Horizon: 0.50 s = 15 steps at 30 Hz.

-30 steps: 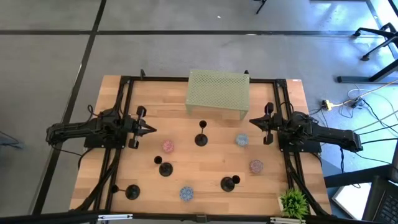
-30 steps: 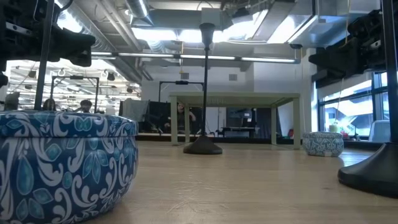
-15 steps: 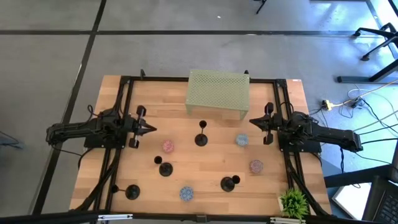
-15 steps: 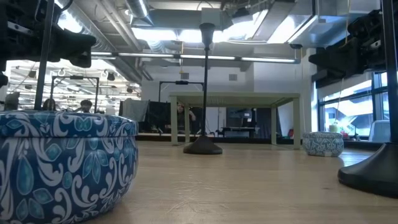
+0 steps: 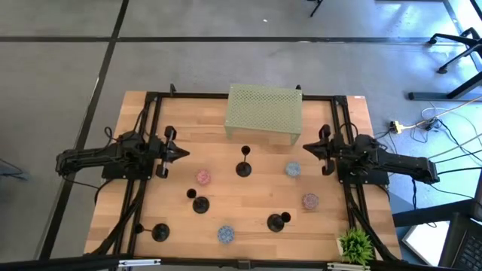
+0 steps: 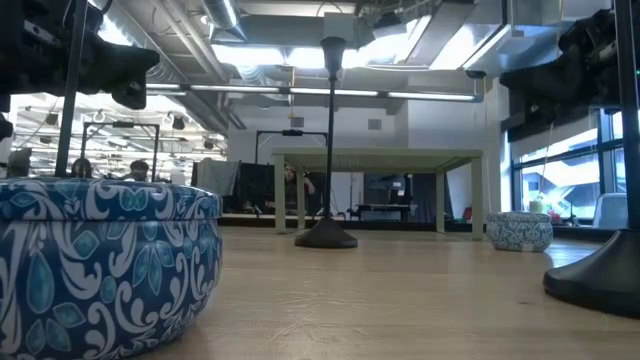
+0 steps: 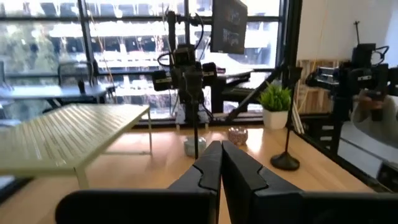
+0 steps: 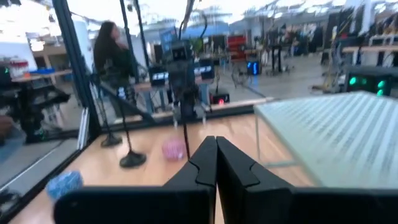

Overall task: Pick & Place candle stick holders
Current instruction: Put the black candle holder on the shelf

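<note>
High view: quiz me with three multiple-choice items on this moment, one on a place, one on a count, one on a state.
1. Where is the mesh shelf?
A. at the table's far edge, in the middle
B. by the plant
C. under the left arm

2. How many candle stick holders stand on the table?
A. two
B. four
C. six

3. How do the two pincers stand?
A. both open
B. both shut, empty
C. right shut on a holder

Answers:
1 A, it sits at the far middle, between the arms.
2 B, see.
3 B, the left pincer and the right pincer each taper to a closed tip over bare wood.
</note>
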Each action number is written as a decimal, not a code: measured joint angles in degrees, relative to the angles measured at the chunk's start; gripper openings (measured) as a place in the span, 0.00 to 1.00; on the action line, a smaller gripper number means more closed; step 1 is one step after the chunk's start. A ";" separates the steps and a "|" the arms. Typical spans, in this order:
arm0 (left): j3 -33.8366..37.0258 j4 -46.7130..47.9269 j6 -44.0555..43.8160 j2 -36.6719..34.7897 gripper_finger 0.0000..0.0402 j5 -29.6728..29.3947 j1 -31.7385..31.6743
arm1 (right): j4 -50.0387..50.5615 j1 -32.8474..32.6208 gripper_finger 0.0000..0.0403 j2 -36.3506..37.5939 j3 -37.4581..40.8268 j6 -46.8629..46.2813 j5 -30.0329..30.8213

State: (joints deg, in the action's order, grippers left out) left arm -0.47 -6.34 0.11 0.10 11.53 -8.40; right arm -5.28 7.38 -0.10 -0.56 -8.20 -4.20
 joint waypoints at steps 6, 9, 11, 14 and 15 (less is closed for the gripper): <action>0.00 -0.11 8.53 0.00 0.02 -0.02 0.00 | -1.62 0.00 0.01 0.00 0.00 -0.21 0.05; 0.00 -1.32 12.01 0.00 0.01 -0.46 0.02 | -5.52 0.04 0.01 0.00 0.00 2.35 1.79; 0.00 -3.24 15.02 0.00 0.01 -2.13 0.02 | -9.96 0.04 0.01 0.00 0.00 3.81 3.52; 0.00 -6.86 16.11 0.00 0.01 -4.55 0.00 | -14.11 0.04 0.01 -0.13 0.00 1.71 4.52; 0.00 -7.35 15.74 0.00 0.01 -4.78 0.00 | -14.96 0.04 0.01 -0.15 0.00 0.60 4.62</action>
State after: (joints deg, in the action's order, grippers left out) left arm -0.47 -13.69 15.85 0.10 6.75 -8.40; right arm -20.24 7.42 -0.25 -0.56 -7.59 0.42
